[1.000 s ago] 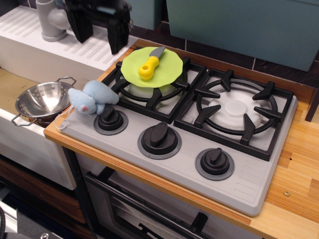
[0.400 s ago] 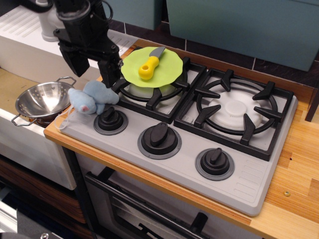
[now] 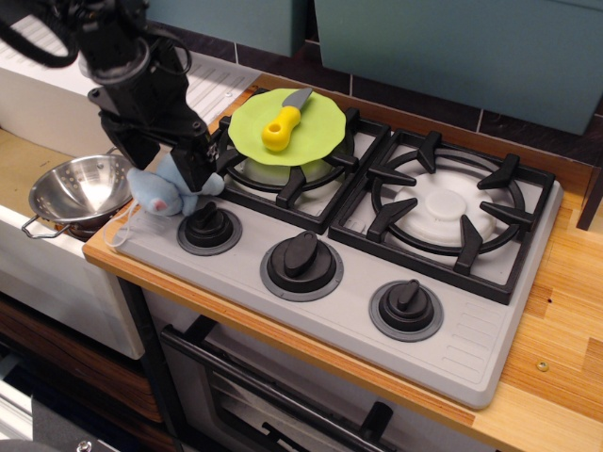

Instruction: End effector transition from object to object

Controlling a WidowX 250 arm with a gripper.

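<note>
- The shiny steel colander with two loop handles (image 3: 77, 190) sits left of the grey toy stove (image 3: 311, 282); its bowl holds nothing visible.
- The round lime-green disc (image 3: 287, 127) lies over the rear-left burner grate and carries the small toy knife with a chunky yellow handle and short grey blade (image 3: 283, 122).
- No readable writing or brand shows anywhere (the stove's front corner has only ridged lines).
- The black robot gripper with two straight parallel fingers (image 3: 168, 168) has come down and leftward a second ago. Its fingers are now spread, straddling the small light blue plush animal toy with a pale pinkish patch (image 3: 162, 191).
- The plush lies at the stove's front-left corner, just behind the leftmost black knob (image 3: 208, 224), unmoved since before; whether the fingers touch it is unclear.
</note>
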